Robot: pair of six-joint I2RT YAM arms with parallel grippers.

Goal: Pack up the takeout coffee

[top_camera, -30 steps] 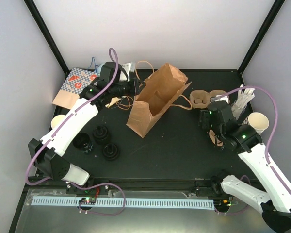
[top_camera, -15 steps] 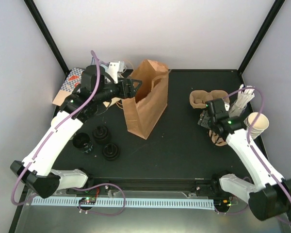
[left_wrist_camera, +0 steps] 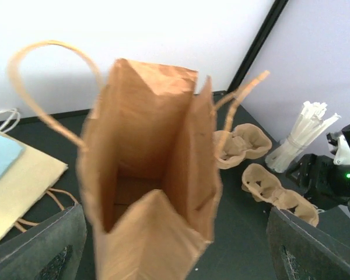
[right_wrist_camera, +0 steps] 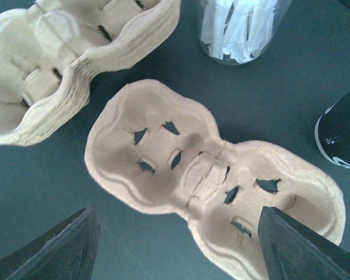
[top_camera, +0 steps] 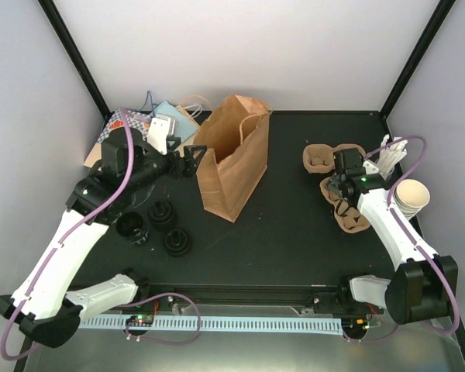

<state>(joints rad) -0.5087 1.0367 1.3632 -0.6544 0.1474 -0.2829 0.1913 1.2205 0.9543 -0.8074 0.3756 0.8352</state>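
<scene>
Jaws of both grippers stand released, gripping nothing. Left gripper point(top_camera: 187, 161) sits beside the upright brown bag point(top_camera: 232, 167). Right gripper point(top_camera: 340, 195) hangs over a single pulp carrier point(right_wrist_camera: 210, 175), which lies just beside the carrier stack point(right_wrist_camera: 64, 64). Only the top view shows the black lids point(top_camera: 161, 215) at left and the cream cups point(top_camera: 412, 195) at far right. Both the left wrist view and the top view look into the bag's open mouth.

No legible text anywhere; tiny white marks on black object point(right_wrist_camera: 343, 135) unreadable
</scene>
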